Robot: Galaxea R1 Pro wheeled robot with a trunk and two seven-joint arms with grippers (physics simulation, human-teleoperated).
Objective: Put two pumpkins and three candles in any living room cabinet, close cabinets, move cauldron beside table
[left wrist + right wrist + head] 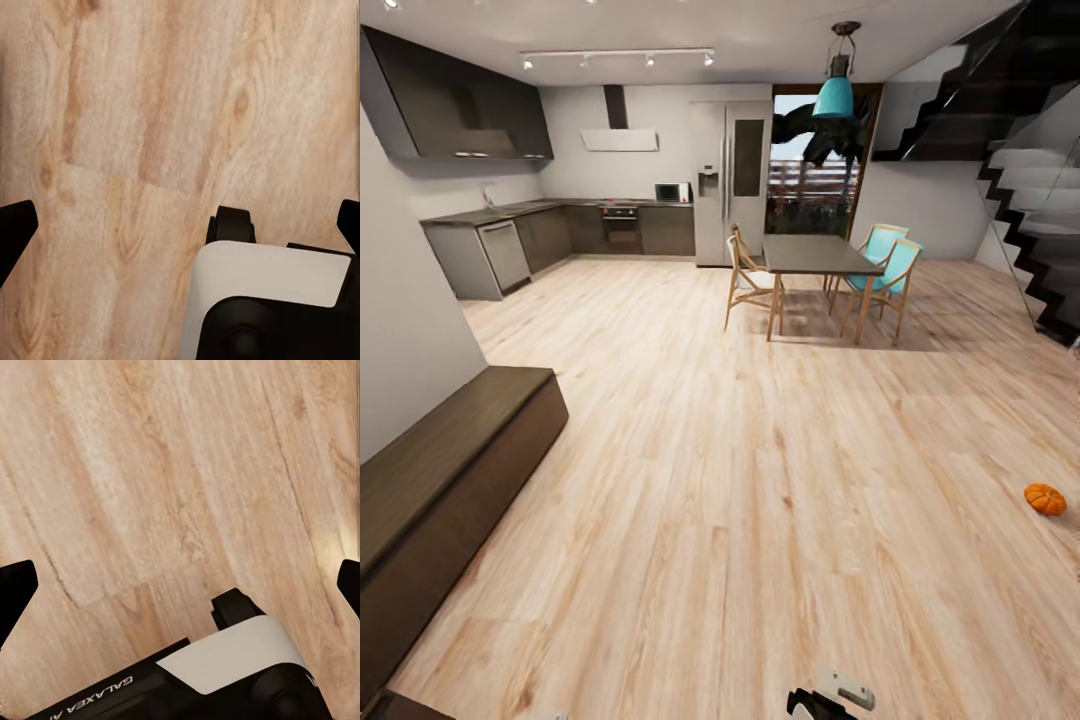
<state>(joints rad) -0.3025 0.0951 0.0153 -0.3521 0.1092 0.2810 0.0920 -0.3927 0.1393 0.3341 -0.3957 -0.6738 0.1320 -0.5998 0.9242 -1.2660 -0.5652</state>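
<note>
**Open room around the dining table**

Pale wood plank floor (740,480) runs to a dark dining table (815,255) with wooden and teal chairs (890,270). Behind it stands a window (810,185); a teal pendant lamp (836,95) hangs above, grey kitchen cupboards (560,235) left, dark stairs (1040,220) right.

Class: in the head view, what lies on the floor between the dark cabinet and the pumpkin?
Nothing: between the cabinet and the pumpkin, the head view shows bare wood floor.
</note>
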